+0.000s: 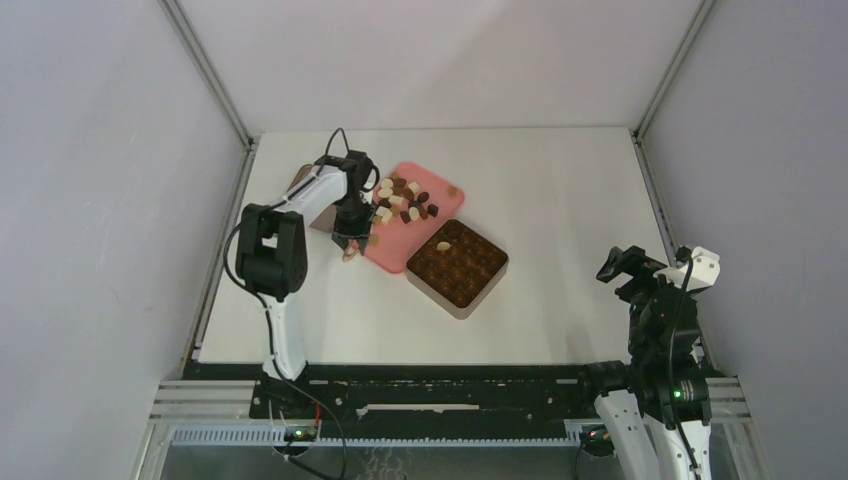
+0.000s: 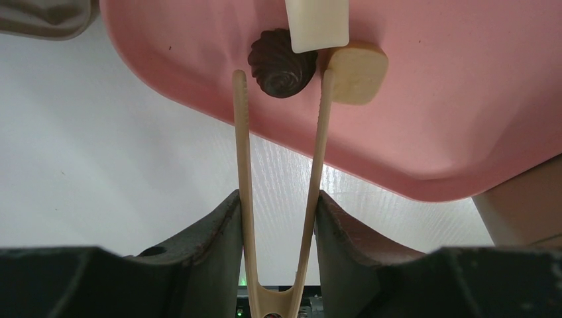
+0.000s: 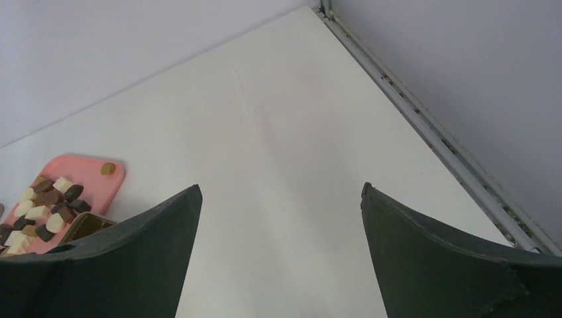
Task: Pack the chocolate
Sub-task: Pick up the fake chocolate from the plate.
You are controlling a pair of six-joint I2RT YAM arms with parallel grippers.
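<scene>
The wooden tongs [image 2: 315, 165] are pinched at their hinge end between the left jaws, which are closed on them while the two tines are left spread. The tine tips are set either side of a dark swirled piece [image 2: 281, 66] of the chocolate, which lies straight ahead of the jaws, just inside the near rim of the pink tray [image 2: 431, 99]. The piece is nearly round, slightly broader across the gap than along it, so no clear long axis is offered to the tines. The left tine is seen just beside its flank; whether it touches cannot be told. The right tine is wedged between the dark piece and a cream piece [image 2: 354, 73] touching it, and a white block [image 2: 317, 23] sits against both from farther in on the tray. By judgement, the squeeze has to take the dark piece alone without dragging its neighbours.

The rest of the chocolate [image 1: 405, 200] is heaped toward the tray's far end. The square tin [image 1: 457, 262] is set just beside the tray's near right edge on the bench [image 1: 560, 200], with one pale piece [image 1: 442, 246] already lodged in a far cell of its dark grid.

The left arm [image 1: 270, 250] is the nearer by far. The right jaws are held wide open and empty, well apart from the tray.

No brand, label or writing can be read.
</scene>
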